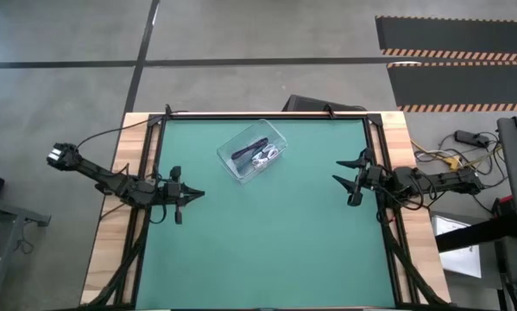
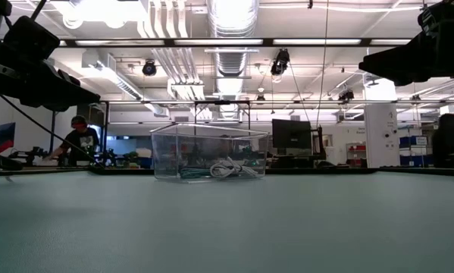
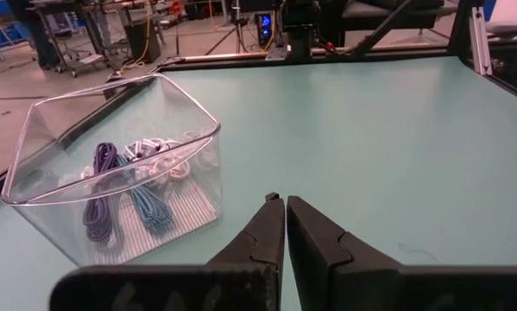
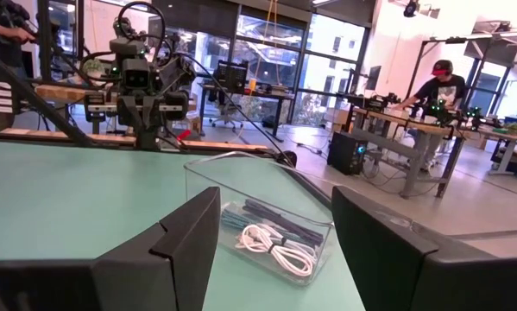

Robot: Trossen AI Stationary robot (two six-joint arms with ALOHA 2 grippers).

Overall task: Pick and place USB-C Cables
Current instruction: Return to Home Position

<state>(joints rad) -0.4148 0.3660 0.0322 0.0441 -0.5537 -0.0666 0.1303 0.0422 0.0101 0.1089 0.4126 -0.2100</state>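
The left fingers (image 3: 260,235) were pressed together and the right fingers (image 4: 185,238) half open, both empty above the matte green table (image 3: 396,130). Between them, toward the far side, the USB-C cables (image 3: 148,203) lay coiled inside the clear plastic box (image 3: 42,216), braided and white strands overlapping, hard to count. A ducted workshop lay beyond.
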